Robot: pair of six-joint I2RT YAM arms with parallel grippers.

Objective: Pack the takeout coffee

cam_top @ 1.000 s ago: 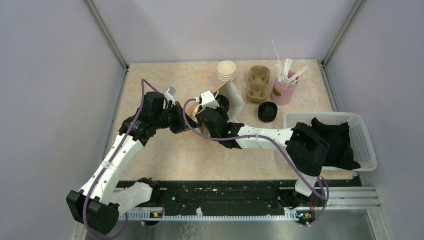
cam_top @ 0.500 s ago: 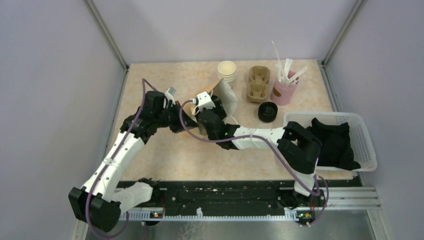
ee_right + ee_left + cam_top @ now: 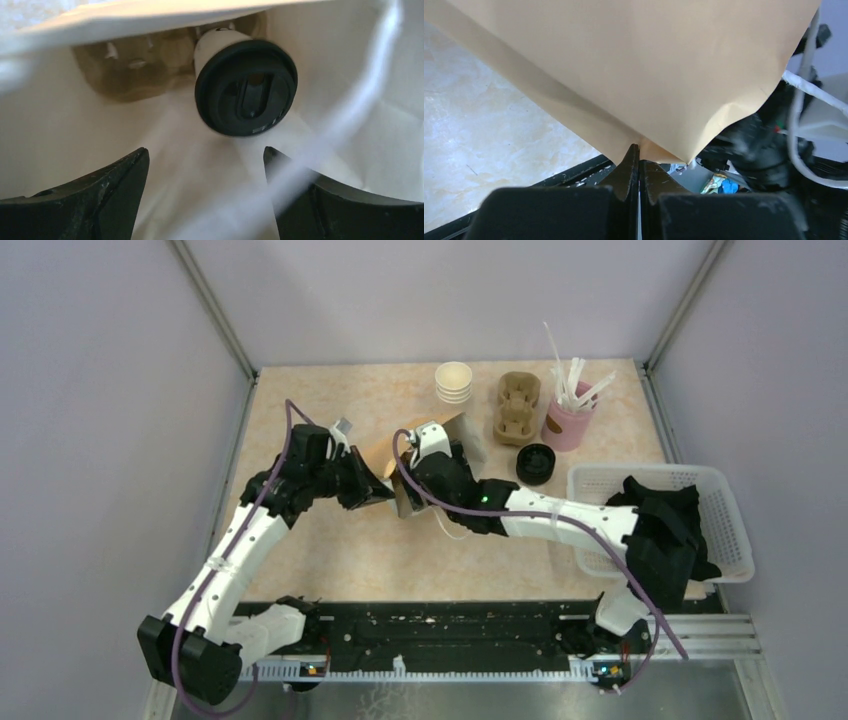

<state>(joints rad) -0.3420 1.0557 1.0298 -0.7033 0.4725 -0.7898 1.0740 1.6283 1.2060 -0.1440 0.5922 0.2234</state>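
The takeout coffee (image 3: pixel 245 87), a white cup with a black lid, lies inside the paper bag (image 3: pixel 462 432), lid toward my right wrist camera. It rests against a brown cardboard carrier (image 3: pixel 135 70) deep in the bag. My right gripper (image 3: pixel 206 152) is open and empty at the bag's mouth, its fingers apart from the cup. In the top view the right gripper (image 3: pixel 428 458) is mostly visible at the bag's mouth. My left gripper (image 3: pixel 639 150) is shut on the bag's brown edge (image 3: pixel 634 65) and holds it up; it also shows in the top view (image 3: pixel 382 490).
A stack of lidless white cups (image 3: pixel 453 382), a second cardboard carrier (image 3: pixel 518 405) and a pink cup of stirrers (image 3: pixel 568 420) stand at the back. A pile of black lids (image 3: pixel 536 462) lies right of the bag. A white basket (image 3: pixel 735 515) with black cloth is at right.
My right wrist moved left and into the bag, then back to the right, and its elbow swung right. The bag tilted and shifted with it. My left gripper kept its hold.
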